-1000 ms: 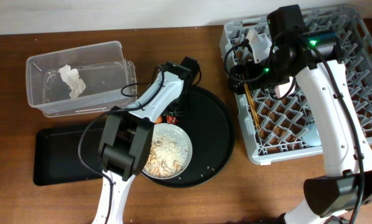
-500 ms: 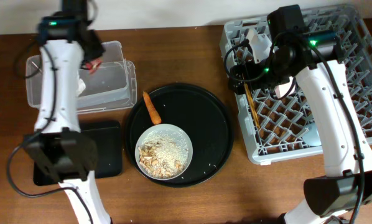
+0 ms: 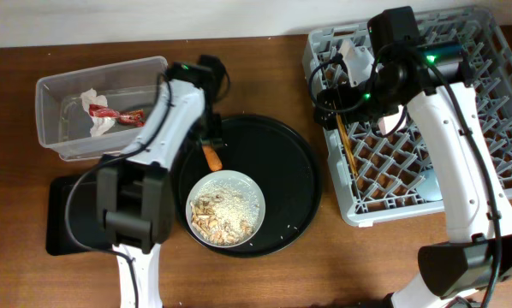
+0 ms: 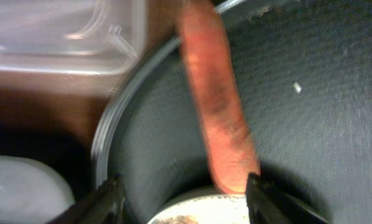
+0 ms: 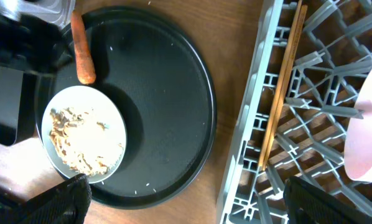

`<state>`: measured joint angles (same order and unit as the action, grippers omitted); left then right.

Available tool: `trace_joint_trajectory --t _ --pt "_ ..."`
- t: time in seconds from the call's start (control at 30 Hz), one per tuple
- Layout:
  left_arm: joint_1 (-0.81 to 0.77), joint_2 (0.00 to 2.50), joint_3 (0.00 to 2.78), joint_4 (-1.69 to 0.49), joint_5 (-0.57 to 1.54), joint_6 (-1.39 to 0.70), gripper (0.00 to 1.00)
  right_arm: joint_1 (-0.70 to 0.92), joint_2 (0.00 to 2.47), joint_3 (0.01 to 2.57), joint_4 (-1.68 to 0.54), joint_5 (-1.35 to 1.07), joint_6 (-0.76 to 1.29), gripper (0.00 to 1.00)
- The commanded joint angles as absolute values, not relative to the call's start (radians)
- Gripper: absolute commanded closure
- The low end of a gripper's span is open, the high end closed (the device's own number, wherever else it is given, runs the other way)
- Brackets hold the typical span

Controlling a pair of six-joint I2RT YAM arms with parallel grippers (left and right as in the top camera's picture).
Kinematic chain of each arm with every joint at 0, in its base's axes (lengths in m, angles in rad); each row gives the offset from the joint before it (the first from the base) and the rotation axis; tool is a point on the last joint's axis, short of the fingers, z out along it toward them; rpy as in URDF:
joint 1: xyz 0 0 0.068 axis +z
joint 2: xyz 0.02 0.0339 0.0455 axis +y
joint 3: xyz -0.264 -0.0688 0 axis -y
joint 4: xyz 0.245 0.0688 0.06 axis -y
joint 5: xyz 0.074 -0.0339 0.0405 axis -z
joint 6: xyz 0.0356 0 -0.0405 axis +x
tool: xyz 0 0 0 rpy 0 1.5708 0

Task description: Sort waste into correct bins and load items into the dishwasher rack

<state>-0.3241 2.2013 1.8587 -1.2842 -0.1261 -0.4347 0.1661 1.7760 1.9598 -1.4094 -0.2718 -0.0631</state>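
Observation:
A small orange carrot (image 3: 211,157) lies on the large round black tray (image 3: 282,162), next to a white plate (image 3: 247,190) of beige rice scraps (image 3: 224,212). My left gripper (image 3: 210,139) is open, low over the carrot; in the left wrist view (image 4: 186,200) its jaws straddle the carrot's (image 4: 217,106) lower end. The clear tub (image 3: 153,77) holds the crumpled tissue (image 3: 96,120) and the red wrapper (image 3: 119,115). My right gripper (image 3: 330,97) is open and empty over the grey rack's (image 3: 487,94) left edge. The chopsticks (image 5: 282,81) lie in the rack.
The shallow black tray (image 3: 72,214) lies at the front left, partly under my left arm. A white item (image 5: 367,124) stands in the rack at the right of the right wrist view. Bare wood (image 3: 324,257) lies between the round tray and the rack.
My left arm carried the red wrapper from the round tray to the clear tub, let it go there, and came back down over the carrot. The right arm has not moved.

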Motion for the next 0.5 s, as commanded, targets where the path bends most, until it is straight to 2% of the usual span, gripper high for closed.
trace_joint_trajectory --t 0.0,0.17,0.23,0.3,0.33,0.47 --pt "-0.359 2.197 1.743 -1.142 -0.125 -0.479 0.42 0.17 1.777 1.964 -1.41 -0.28 -0.064 0.02" --pt "-0.356 2.197 1.647 -1.024 -0.148 -0.526 0.48 0.17 1.777 1.964 -1.41 -0.28 -0.064 0.02" --pt "-0.356 2.197 1.613 -1.009 -0.139 -0.53 0.61 0.17 1.777 1.964 -1.41 -0.28 -0.064 0.02" --pt "-0.354 2.19 1.632 -1.029 -0.138 -0.531 0.68 0.17 1.777 1.964 -1.41 -0.28 -0.064 0.02" --pt "-0.349 2.175 1.681 -1.064 -0.138 -0.531 0.76 0.17 1.777 1.964 -1.41 -0.28 -0.064 0.02" --pt "-0.32 2.074 1.861 -1.168 -0.139 -0.53 0.8 0.17 1.777 1.964 -1.41 -0.28 -0.064 0.02"
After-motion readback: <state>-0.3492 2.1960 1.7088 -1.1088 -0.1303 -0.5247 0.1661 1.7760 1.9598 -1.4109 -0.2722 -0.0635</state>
